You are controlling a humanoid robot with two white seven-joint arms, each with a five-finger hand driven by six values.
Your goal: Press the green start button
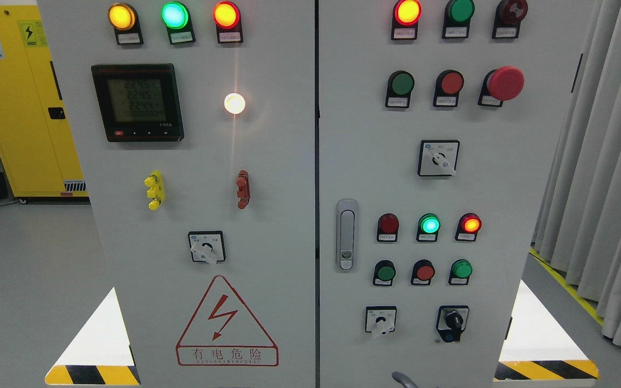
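The grey control cabinet has two doors. On the right door [504,215] a green push button [400,83] sits in the upper row beside a red button [452,82] and a red mushroom stop [505,83]. Lower down, two more green buttons [384,272] [461,269] flank a red one [425,272]. Above them a green lamp [429,223] glows. The labels are too small to read. A small grey curved tip [403,380] pokes up at the bottom edge, right of the middle. It may be part of my right hand, but too little shows. My left hand is out of view.
The left door carries a meter display [138,102], lit lamps, a rotary switch [206,248] and a red warning triangle [227,323]. A door handle [346,235] and selector switches [438,158] sit on the right door. Yellow cabinet [25,102] at left, grey curtain [607,161] at right.
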